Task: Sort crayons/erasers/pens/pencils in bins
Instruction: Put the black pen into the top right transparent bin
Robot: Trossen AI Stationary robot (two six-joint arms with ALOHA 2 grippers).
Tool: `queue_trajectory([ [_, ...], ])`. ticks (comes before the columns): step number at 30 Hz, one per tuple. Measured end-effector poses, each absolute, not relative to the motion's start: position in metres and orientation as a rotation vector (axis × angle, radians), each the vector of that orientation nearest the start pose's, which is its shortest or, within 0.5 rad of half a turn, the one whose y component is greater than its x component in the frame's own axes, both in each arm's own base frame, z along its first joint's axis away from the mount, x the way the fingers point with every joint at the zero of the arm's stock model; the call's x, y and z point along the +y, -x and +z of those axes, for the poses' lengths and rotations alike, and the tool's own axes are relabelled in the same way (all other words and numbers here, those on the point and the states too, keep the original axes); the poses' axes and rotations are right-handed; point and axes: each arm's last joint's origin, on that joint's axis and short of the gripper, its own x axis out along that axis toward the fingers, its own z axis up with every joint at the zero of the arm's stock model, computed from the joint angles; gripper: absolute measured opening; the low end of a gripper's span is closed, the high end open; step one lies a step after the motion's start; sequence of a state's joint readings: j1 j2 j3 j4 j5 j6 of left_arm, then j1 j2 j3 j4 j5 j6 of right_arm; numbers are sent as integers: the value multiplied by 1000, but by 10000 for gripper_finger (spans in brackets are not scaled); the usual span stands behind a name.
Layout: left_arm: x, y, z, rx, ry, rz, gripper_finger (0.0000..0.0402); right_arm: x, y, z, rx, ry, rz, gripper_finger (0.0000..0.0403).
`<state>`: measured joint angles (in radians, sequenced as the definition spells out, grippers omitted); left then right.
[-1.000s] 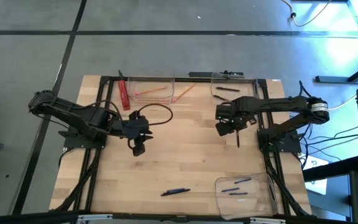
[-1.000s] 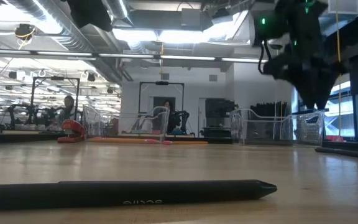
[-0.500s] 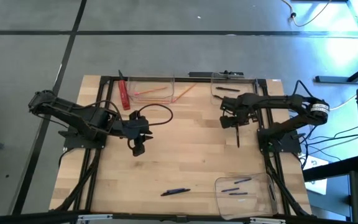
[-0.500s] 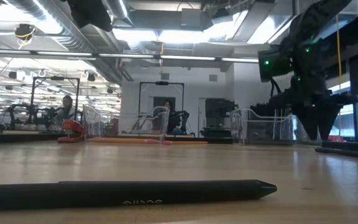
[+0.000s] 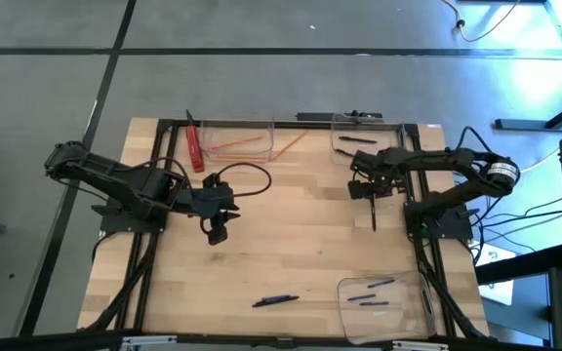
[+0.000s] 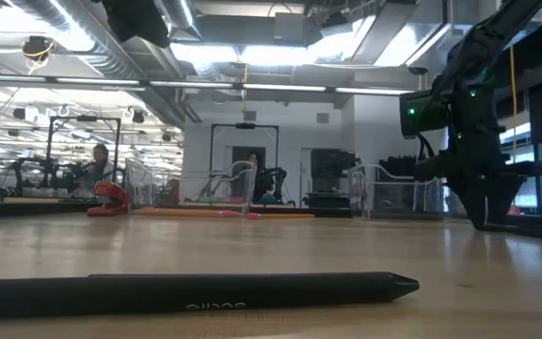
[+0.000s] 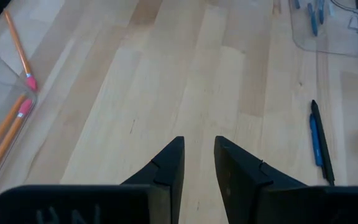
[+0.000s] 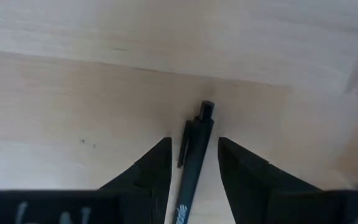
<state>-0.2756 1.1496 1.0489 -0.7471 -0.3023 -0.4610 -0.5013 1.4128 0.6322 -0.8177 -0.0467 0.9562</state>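
While the nearest pen (image 6: 191, 292) lies untouched along the table's near edge, beside the near bin (image 5: 383, 302) that already holds pens, the left gripper (image 7: 197, 163) waits over bare wood at mid-table, fingers slightly parted and holding nothing. Farther back on the right side, the right gripper (image 8: 193, 163) is low over a black pen (image 8: 191, 165); its spread fingers straddle the barrel but do not appear to have closed on it. Beyond it stand the two far bins: one with dark pens (image 5: 364, 136), one with pencils (image 5: 237, 141), another pencil (image 5: 294, 143) just outside it. Risk: the pen lies slightly askew between the fingers, so closing could roll or pivot it out of the grasp.
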Motion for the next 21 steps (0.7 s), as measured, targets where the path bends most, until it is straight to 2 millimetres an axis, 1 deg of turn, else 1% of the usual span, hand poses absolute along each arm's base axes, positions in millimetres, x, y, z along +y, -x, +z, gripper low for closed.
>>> queue_trajectory([
  [5,-53,-219,308,784,194,211,80,-90,-166,132,1281,-1166,-1091,132],
  [18,-53,-219,308,783,194,211,80,-90,-165,131,1293,-1138,-1095,132],
  [21,-53,-219,308,783,195,211,80,-90,-165,130,1294,-1136,-1097,124],
])
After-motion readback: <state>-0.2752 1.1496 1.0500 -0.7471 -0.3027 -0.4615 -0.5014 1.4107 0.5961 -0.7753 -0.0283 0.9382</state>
